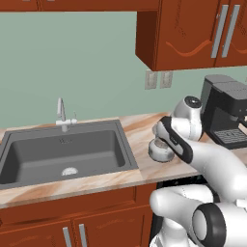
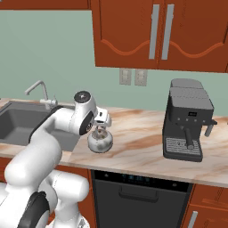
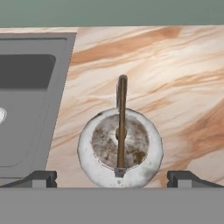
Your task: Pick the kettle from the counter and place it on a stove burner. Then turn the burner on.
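The small silver-white kettle (image 1: 159,150) (image 2: 99,141) stands upright on the beige marble counter (image 2: 142,142), just right of the sink. Seen from above in the hand view, the kettle (image 3: 120,148) has its thin dark handle running up the middle. My gripper (image 3: 112,178) (image 2: 101,128) hangs right over it, open. One fingertip (image 3: 43,177) is left of the kettle body and the other is right of it, both clear of it. The stove burner is out of view.
A grey sink (image 1: 62,154) (image 3: 26,100) with a faucet (image 1: 61,115) lies left of the kettle. A black coffee machine (image 2: 187,120) stands on the counter to the right. Red-brown wall cabinets (image 2: 156,35) hang above, and a dark dishwasher front (image 2: 138,196) sits below.
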